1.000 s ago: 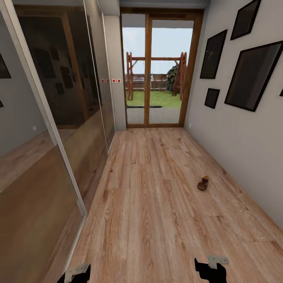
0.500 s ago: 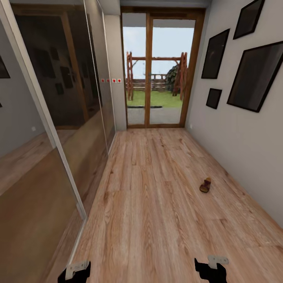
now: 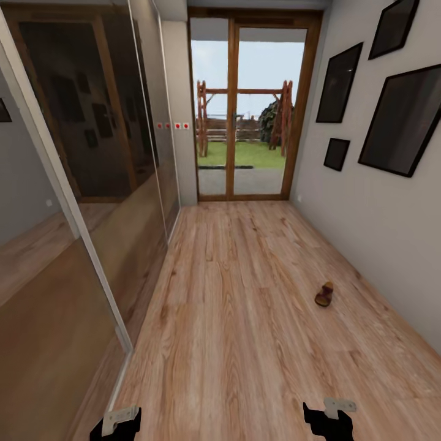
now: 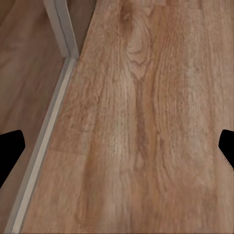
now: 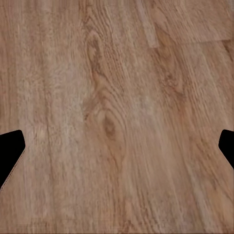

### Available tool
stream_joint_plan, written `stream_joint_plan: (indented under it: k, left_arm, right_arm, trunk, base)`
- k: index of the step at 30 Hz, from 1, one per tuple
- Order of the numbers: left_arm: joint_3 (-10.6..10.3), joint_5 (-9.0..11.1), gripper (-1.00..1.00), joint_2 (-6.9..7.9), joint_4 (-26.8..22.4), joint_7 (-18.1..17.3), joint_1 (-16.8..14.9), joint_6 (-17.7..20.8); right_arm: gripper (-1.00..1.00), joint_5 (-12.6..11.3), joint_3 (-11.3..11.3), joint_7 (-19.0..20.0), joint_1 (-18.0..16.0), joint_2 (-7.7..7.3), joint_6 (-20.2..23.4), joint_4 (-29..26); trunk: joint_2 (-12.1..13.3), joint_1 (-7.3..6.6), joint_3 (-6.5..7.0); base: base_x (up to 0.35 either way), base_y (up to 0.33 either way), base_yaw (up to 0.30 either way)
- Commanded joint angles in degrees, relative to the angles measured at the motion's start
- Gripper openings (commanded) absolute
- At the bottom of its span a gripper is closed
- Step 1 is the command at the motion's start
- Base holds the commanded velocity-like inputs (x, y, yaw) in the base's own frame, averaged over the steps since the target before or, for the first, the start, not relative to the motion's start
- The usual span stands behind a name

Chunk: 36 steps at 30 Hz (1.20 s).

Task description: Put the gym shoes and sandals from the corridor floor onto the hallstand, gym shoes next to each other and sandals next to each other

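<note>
One dark-brown sandal [image 3: 324,295] lies on the wood-plank corridor floor [image 3: 239,343], to the right and close to the right wall. It is well ahead of both arms. My left gripper [image 3: 116,424] and right gripper [image 3: 329,419] show at the bottom edge of the head view, held low over the floor. In the wrist views the left gripper [image 4: 117,151] and the right gripper [image 5: 117,151] have their dark fingertips far apart, open, with bare planks between them. The gym shoes and the hallstand are out of view.
Mirrored sliding wardrobe doors [image 3: 73,214] run along the left side, with a floor rail [image 4: 44,146] beside my left gripper. A glazed wooden door [image 3: 245,110] closes the corridor's far end. The right wall [image 3: 380,208] carries several dark picture frames.
The whole head view has shifted a little, so the sandal sits slightly lower and further right in the picture. Both grippers keep their place and stay open.
</note>
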Motion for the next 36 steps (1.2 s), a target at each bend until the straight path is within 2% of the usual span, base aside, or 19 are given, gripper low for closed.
stream_joint_plan:
  k: [1,9,24,36]
  left_arm:
    - [0.48,-0.39,1.0,-0.05,-0.01,-0.31,-0.04,-0.16]
    - [0.48,-0.39,1.0,-0.07,-0.01,-0.31,-0.04,-0.17]
    - [0.48,-0.39,1.0,0.01,-0.01,-0.31,-0.04,-0.24]
    - [0.48,-0.39,1.0,-0.05,-0.01,-0.31,-0.04,-0.24]
  right_arm:
    - [1.0,0.61,-0.31,-0.27,-0.05,-0.01,-0.19,0.1]
    - [1.0,0.62,-0.31,-0.27,-0.05,-0.01,-0.19,0.13]
    - [1.0,0.62,-0.31,-0.27,-0.05,-0.01,-0.19,0.1]
    - [1.0,0.62,-0.31,-0.27,-0.05,-0.01,-0.19,0.11]
  trunk:
    - [-0.02,0.02,-0.05]
    - [-0.02,0.02,-0.05]
    - [-0.02,0.02,-0.05]
    - [-0.02,0.02,-0.05]
  base:
    - [0.301,0.001,0.0]
    - [0.269,0.0,0.0]
    - [0.049,0.005,0.0]
    - [0.143,0.091,0.0]
